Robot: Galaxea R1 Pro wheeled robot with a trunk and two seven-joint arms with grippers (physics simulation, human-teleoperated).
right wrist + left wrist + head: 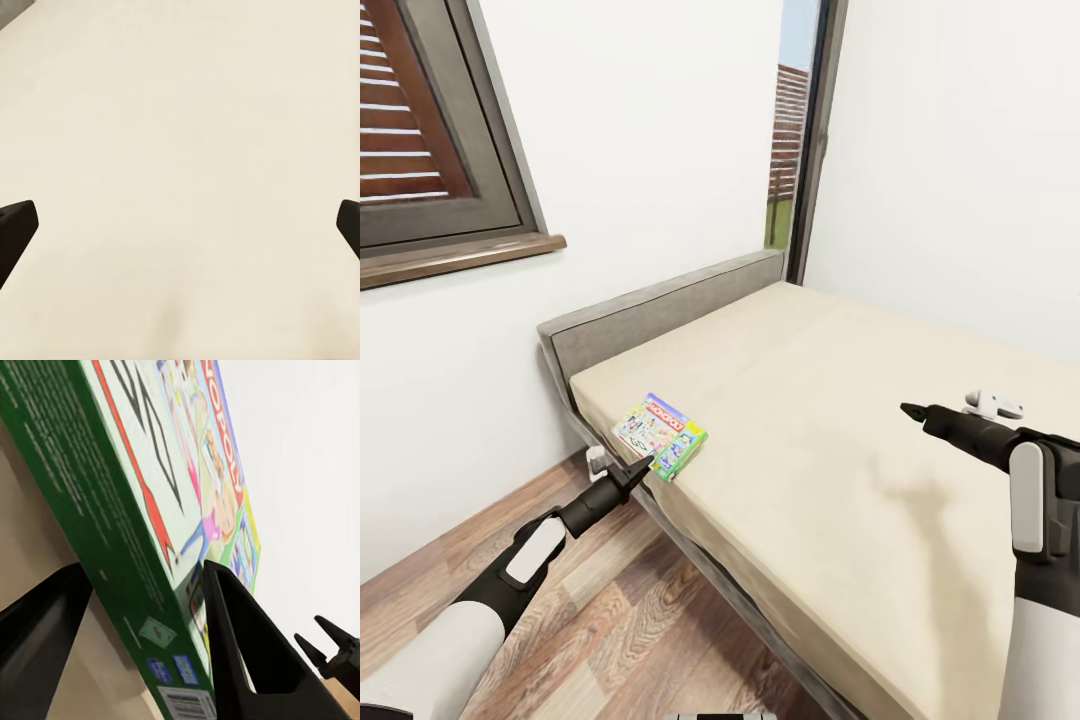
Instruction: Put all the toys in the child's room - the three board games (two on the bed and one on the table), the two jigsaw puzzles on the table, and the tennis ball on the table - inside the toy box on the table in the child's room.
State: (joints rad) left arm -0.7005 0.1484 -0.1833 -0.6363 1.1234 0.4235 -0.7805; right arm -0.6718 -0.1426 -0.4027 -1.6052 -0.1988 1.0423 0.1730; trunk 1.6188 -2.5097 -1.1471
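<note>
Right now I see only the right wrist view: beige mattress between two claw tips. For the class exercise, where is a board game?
Observer: The MONOPOLY board game lies at the corner of the bed near the headboard, on the robot's left.
Operator: Is the left claw near it?
Observer: Yes, the left claw straddles the box's green edge; whether it pinches, I cannot tell.

The head camera looked down from above across the bed [840, 420] toward its headboard corner. The left wrist camera sat very close to the MONOPOLY box [172, 495], sighting along its green edge; both views shared it. The right wrist camera faced the beige mattress [180, 150] from close above.
</note>
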